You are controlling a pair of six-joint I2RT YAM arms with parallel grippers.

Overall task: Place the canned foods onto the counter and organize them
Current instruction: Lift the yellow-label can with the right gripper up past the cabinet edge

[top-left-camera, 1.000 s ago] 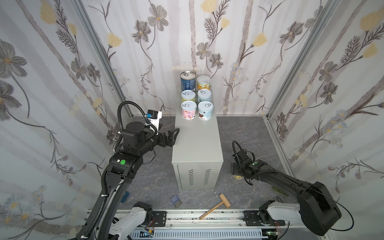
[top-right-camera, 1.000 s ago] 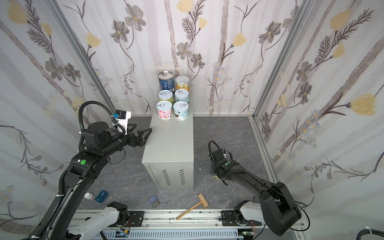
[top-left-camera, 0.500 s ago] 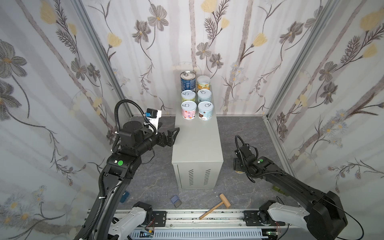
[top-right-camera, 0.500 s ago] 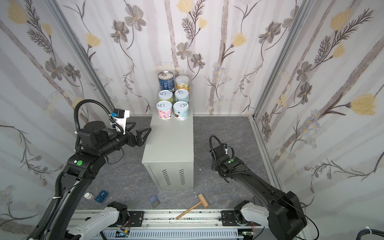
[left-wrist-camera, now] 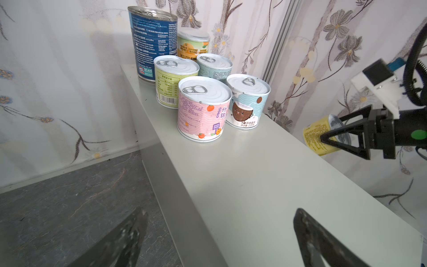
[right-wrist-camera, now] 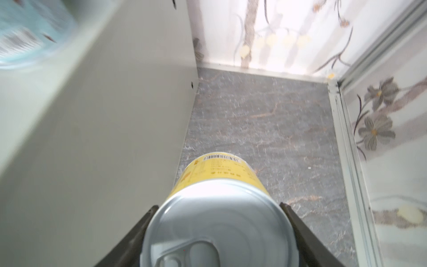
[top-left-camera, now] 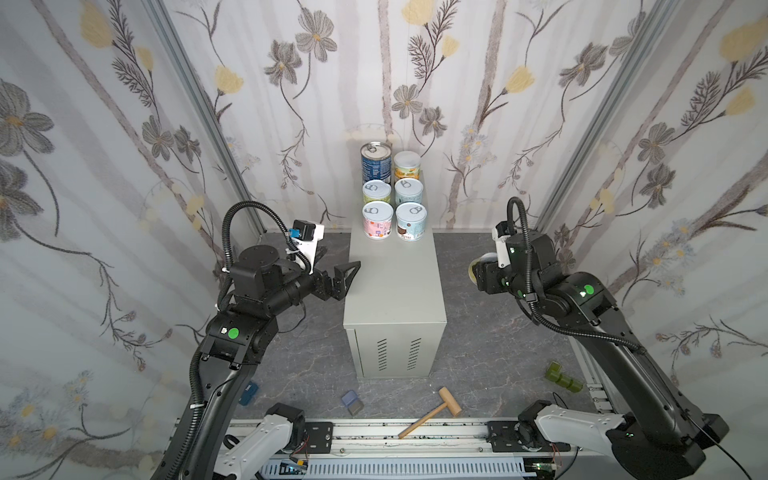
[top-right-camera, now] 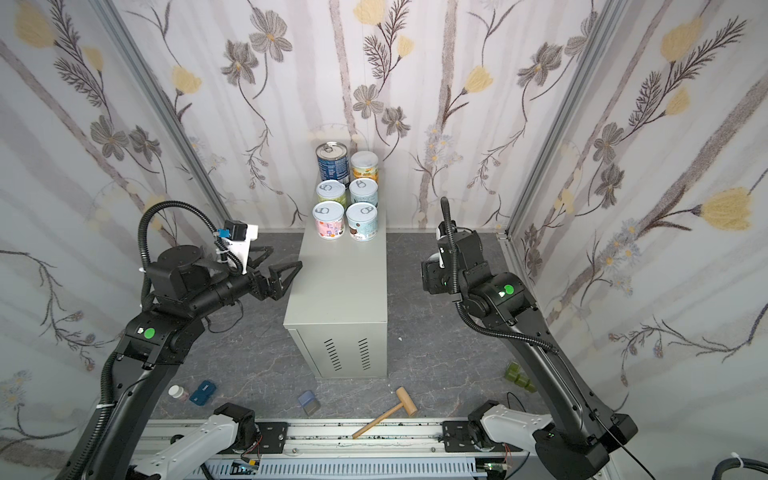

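Several cans stand in two columns at the back of the grey counter [top-left-camera: 395, 291]: a tall blue can [top-left-camera: 375, 160], orange can [top-left-camera: 407, 164], green can [top-left-camera: 376, 192], pale blue can [top-left-camera: 408, 192], pink can [top-left-camera: 377, 219] and coconut can [top-left-camera: 410, 220]. My right gripper [right-wrist-camera: 219, 207] is shut on a yellow can [right-wrist-camera: 219, 175], held sideways in the air right of the counter, about level with its top; the yellow can [left-wrist-camera: 315, 136] also shows in the left wrist view. My left gripper [top-left-camera: 347, 274] hangs open and empty at the counter's left edge.
On the dark marbled floor in front of the counter lie a wooden mallet [top-left-camera: 432, 411] and a small blue-grey block [top-left-camera: 352, 402]. A green object [top-left-camera: 563, 376] sits at the right wall, a blue item [top-left-camera: 248, 392] under the left arm. Walls enclose three sides.
My right arm has risen from the floor with the yellow can in its jaws, up to about counter-top height. The left arm has barely moved.
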